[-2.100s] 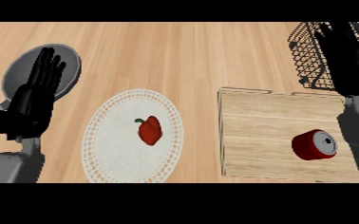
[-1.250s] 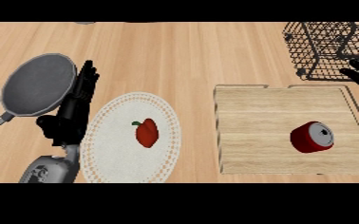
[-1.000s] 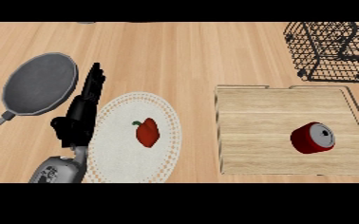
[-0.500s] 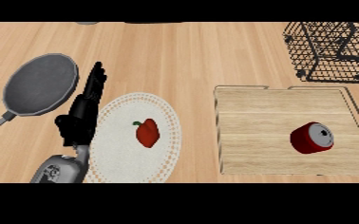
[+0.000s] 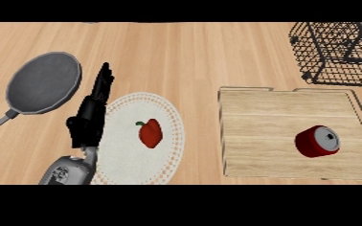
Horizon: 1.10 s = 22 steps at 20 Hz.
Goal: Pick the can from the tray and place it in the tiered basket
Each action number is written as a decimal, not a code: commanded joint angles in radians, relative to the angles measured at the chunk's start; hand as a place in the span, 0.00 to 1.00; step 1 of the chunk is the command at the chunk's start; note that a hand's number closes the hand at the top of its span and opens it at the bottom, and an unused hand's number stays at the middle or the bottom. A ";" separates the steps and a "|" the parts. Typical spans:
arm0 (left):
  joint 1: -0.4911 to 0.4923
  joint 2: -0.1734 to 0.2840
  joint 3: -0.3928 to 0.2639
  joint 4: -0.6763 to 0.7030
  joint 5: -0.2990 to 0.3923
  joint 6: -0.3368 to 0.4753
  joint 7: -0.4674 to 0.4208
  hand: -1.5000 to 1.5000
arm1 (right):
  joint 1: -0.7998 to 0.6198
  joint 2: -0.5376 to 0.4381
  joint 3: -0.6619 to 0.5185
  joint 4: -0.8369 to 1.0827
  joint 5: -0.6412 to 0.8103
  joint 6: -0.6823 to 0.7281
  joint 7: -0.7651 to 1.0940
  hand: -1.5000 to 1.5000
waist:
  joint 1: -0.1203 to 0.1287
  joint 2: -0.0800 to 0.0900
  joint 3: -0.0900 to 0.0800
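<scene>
Red can (image 5: 317, 141) near tray (image 5: 283, 110) edge

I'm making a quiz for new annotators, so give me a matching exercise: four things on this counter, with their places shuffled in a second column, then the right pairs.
Things:
1. red can
2. red pepper
3. grey pan
4. tiered basket

Places:
A. on the white placemat
B. at the view's top right corner
C. standing upright on the wooden tray
D. at the view's left, beyond the left hand

Pairs: 1-C, 2-A, 3-D, 4-B
</scene>
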 commanded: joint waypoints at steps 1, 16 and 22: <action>0.034 0.044 0.020 -0.043 0.025 -0.058 -0.010 0.50 | 0.045 0.087 -0.032 -0.103 0.142 0.162 -0.066 0.00 | 0.010 0.000 0.000; -0.019 -0.035 0.017 0.028 -0.028 -0.037 -0.003 0.50 | 0.112 0.078 0.129 -0.224 0.417 0.119 -0.105 0.00 | 0.014 0.004 -0.002; 0.040 -0.019 0.030 -0.036 -0.022 -0.060 0.002 0.50 | 0.162 0.094 0.128 -0.261 0.626 0.072 -0.266 0.00 | 0.016 0.002 0.000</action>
